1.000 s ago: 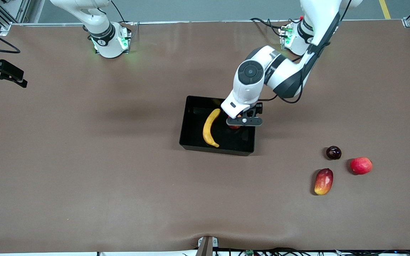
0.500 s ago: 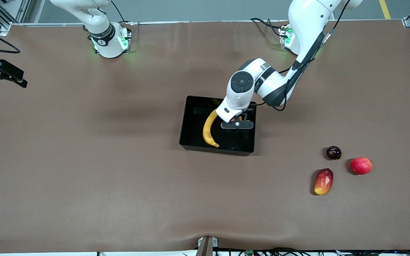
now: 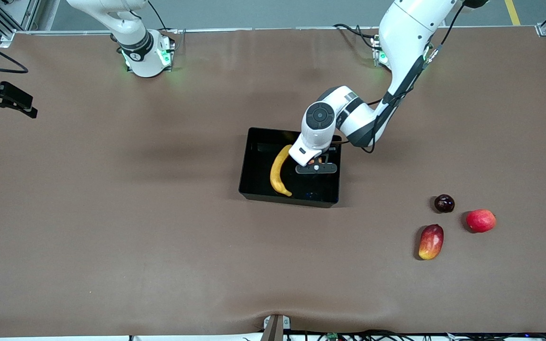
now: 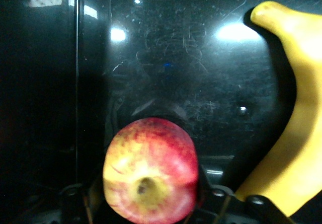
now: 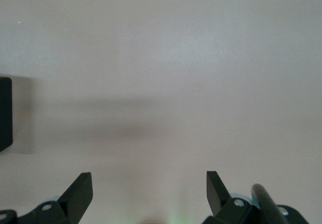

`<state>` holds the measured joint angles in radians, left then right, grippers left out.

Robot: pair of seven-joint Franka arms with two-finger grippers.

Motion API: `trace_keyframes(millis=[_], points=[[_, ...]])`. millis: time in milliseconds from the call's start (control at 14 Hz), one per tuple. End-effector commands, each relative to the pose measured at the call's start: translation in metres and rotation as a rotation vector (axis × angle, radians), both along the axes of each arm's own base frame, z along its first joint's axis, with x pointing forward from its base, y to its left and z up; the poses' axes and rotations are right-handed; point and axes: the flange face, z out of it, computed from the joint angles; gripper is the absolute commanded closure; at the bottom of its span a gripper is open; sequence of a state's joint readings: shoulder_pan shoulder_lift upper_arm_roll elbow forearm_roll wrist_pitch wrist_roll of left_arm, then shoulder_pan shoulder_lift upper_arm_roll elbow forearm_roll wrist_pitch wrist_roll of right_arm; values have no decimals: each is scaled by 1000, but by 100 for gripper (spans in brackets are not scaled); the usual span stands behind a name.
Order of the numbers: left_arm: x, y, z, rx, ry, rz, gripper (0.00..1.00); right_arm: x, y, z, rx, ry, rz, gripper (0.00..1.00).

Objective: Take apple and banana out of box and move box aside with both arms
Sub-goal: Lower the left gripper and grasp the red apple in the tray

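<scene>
My left gripper was closing around the small round speckled red apple inside the shallow glossy black plastic tray, beside the long yellow banana; my right gripper waited, fingers spread.

I'm seeing a glossy black box holding a yellow banana and an apple showing red with yellowish speckles. On the brown table are lying a red-yellow mango, a dark purple plum and a red fruit.
</scene>
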<state>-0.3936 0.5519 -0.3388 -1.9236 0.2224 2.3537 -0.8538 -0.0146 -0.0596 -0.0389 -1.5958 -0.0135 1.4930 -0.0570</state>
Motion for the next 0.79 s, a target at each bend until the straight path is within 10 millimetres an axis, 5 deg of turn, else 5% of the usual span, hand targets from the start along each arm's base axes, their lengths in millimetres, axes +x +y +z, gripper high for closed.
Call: trace_keyframes(millis=[0,357,571,714], points=[[8,-4,20,7,-39,8,100,3,-4,2,13,-3,3,0],[48,-11,111,85,-38,41,100,3,-5,3,14,-4,2,0],[74,7,167,62,-71,48,100,3,-5,3,13,-4,2,0],[103,38,190,44,-90,49,100,3,-3,3,14,-4,5,0]])
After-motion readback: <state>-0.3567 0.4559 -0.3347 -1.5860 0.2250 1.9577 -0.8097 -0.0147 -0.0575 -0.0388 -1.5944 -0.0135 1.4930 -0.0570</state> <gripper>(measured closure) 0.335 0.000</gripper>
